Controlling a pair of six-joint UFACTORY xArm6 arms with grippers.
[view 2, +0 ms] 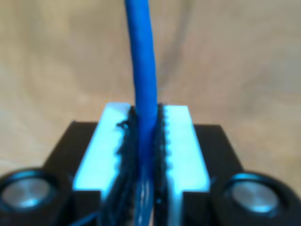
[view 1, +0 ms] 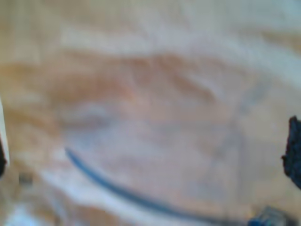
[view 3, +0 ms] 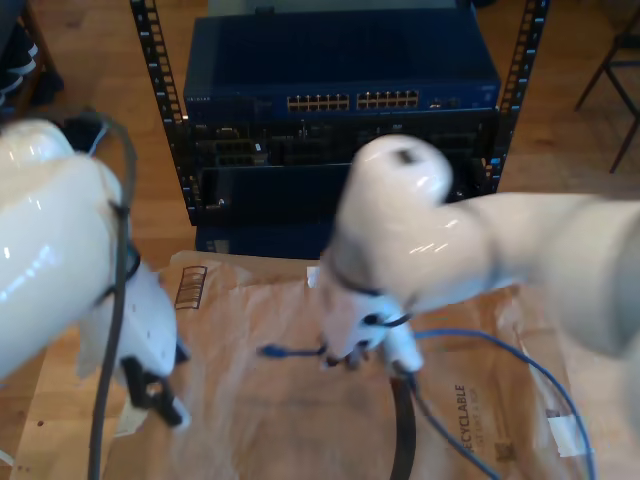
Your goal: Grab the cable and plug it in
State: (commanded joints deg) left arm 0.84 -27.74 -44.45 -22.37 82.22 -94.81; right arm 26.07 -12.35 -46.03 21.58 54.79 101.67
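Brown kraft paper (view 3: 260,420) covers the worktop, creased, printed with dark lettering reading "RECYCLABLE" (view 3: 461,425) and a small barcode-like mark (view 3: 189,287). A white label (view 3: 563,436) lies on the paper toward the exterior view's right. Beyond the paper stands an open black rack (view 3: 160,110) with perforated uprights, holding a dark blue network switch (view 3: 340,75) with two rows of ports (view 3: 350,101) and darker units below it. Wooden floor (view 3: 80,60), warm orange-brown, surrounds the rack. Dark chair legs (view 3: 615,70) at the exterior view's upper right. Light is even and soft.

Exterior view looks down frontally; wrist views sit close, perhaps sharing paper.
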